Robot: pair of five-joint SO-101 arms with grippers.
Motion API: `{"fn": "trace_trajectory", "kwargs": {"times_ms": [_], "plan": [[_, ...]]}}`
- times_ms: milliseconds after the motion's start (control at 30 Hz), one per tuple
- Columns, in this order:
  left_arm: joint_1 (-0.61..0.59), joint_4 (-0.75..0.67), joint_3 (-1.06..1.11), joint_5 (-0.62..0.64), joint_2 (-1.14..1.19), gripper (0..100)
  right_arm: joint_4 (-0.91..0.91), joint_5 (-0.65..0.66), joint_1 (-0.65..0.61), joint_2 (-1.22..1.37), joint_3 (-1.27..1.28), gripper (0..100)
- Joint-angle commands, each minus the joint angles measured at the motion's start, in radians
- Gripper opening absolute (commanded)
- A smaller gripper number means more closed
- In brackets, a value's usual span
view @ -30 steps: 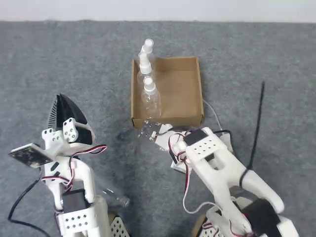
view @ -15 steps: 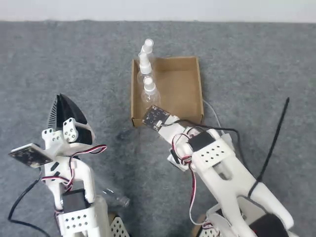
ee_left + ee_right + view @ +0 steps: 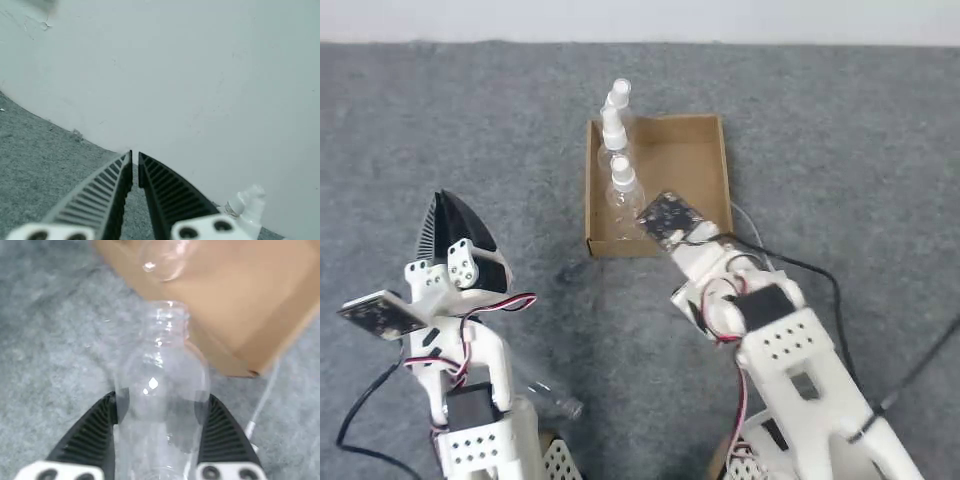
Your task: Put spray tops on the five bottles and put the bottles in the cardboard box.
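My right gripper (image 3: 162, 402) is shut on a clear bottle (image 3: 160, 380) whose neck is open, with no spray top. The bottle's neck points at the near wall of the cardboard box (image 3: 240, 335). In the high view the right arm's wrist (image 3: 672, 220) sits over the box's (image 3: 725, 180) front edge. Three bottles with white spray tops (image 3: 623, 180) stand along the box's left side. My left gripper (image 3: 442, 200) is shut and empty, raised at the left, away from the box; its tips (image 3: 135, 156) face a white wall.
Another clear bottle (image 3: 555, 400) lies on the grey carpet beside the left arm's base. Black and white cables (image 3: 760, 250) run right of the box. A white spray top (image 3: 247, 200) peeks past the left gripper.
The right arm has swung up and forward with the bottle, from in front of the box to its front edge. The left arm has stayed put.
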Motion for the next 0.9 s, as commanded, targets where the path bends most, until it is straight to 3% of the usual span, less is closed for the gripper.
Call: {"fn": "trace_trajectory", "kwargs": {"times_ms": [0,367,867], "plan": [[0.002,-0.014,-0.013,-0.008,-0.023,1,-0.039,-0.044,0.035,-0.122,0.011,6.2],[0.002,-0.014,-0.013,-0.008,-0.023,1,-0.137,-0.189,0.154,-0.275,0.084,6.2],[0.003,-0.014,-0.013,-0.008,-0.023,1,-0.208,-0.371,0.315,-0.289,0.086,6.2]]}}
